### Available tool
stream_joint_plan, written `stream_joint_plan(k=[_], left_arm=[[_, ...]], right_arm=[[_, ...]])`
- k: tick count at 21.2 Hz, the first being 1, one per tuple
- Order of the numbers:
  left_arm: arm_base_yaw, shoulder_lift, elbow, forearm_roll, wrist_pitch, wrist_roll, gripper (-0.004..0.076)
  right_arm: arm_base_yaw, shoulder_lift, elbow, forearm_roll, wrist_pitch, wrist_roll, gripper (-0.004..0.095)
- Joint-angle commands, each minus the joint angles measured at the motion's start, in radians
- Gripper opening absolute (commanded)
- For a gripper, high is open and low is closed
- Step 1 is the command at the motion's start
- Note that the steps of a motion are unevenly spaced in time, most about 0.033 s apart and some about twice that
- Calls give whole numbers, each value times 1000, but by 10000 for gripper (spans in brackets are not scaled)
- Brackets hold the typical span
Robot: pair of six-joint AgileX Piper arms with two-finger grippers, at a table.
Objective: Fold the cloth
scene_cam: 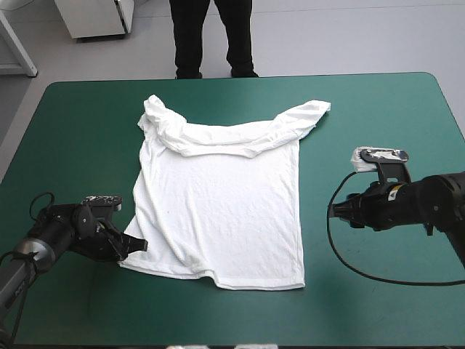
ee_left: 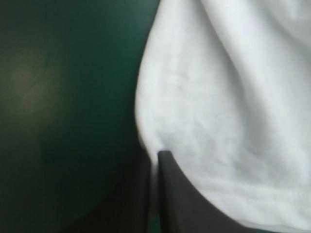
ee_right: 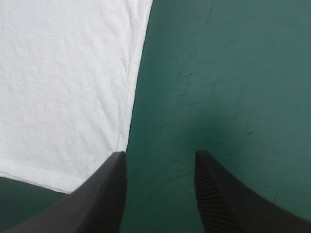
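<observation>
**T-shirt** (scene_cam: 225, 196): white, spread flat at the middle of the teal-green tabletop (scene_cam: 378, 116), hem toward the near edge. The neck end and both sleeves lie bunched in a rumpled band toward the far edge, and long creases run down the left side. The collar cannot be made out among the folds.

**Left pincer** (scene_cam: 138, 245): clenched on the near-left hem corner, with a sliver of cloth between its black fingers (ee_left: 180, 194), which hide the pinched part.

**Right pincer** (scene_cam: 333, 212): released, standing over bare tabletop just beside the T-shirt's right edge and apart from it.

Both wrist views cut the T-shirt off.
</observation>
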Motion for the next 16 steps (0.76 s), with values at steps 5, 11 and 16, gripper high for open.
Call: stream_joint_plan(k=[5, 11, 16], left_arm=[[1, 50, 50, 35, -28, 0, -10], [1, 50, 50, 35, -19, -5, -10], [1, 50, 50, 35, -13, 0, -10]], right_arm=[[417, 71, -22, -288, -67, 291, 374], [633, 233, 16, -319, -115, 520, 596], [633, 286, 80, -299, -190, 572, 586]])
